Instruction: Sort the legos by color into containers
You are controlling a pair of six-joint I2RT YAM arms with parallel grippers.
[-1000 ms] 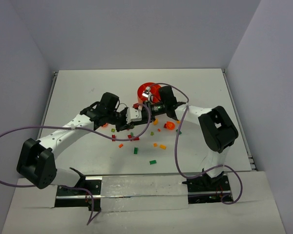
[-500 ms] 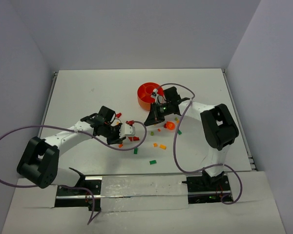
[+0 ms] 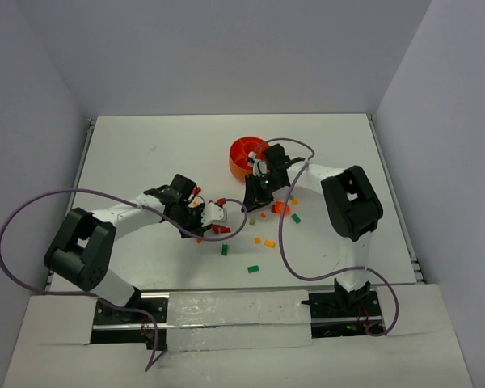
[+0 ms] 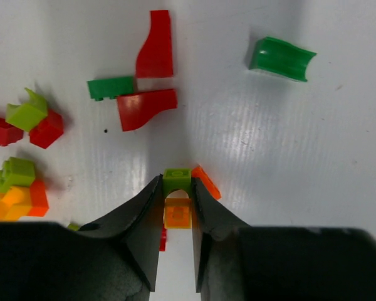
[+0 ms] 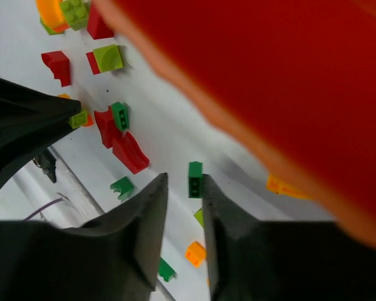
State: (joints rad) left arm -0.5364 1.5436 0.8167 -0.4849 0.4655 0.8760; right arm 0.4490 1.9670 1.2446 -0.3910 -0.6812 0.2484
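Observation:
The orange bowl (image 3: 244,149) stands at the back centre and fills the upper right of the right wrist view as a blurred orange wall (image 5: 269,75). Legos lie scattered in front of it. My left gripper (image 3: 206,226) (image 4: 177,185) is down on the table, shut on a lime green arch brick (image 4: 177,180) with an orange brick (image 4: 177,214) right behind it between the fingers. My right gripper (image 3: 249,200) (image 5: 185,179) hangs just in front of the bowl, open and holding nothing. A dark green brick (image 5: 195,179) lies on the table past its tips.
Two red curved pieces (image 4: 147,108) and a green brick (image 4: 111,87) lie just ahead of the left fingers, and a green curved piece (image 4: 282,59) to the right. Loose bricks (image 3: 268,242) and a green one (image 3: 253,268) lie nearer the bases. The two grippers are close together.
My left arm has drawn back from beside the bowl to the brick cluster. My right gripper has shifted down along the bowl's front and its jaws have opened.

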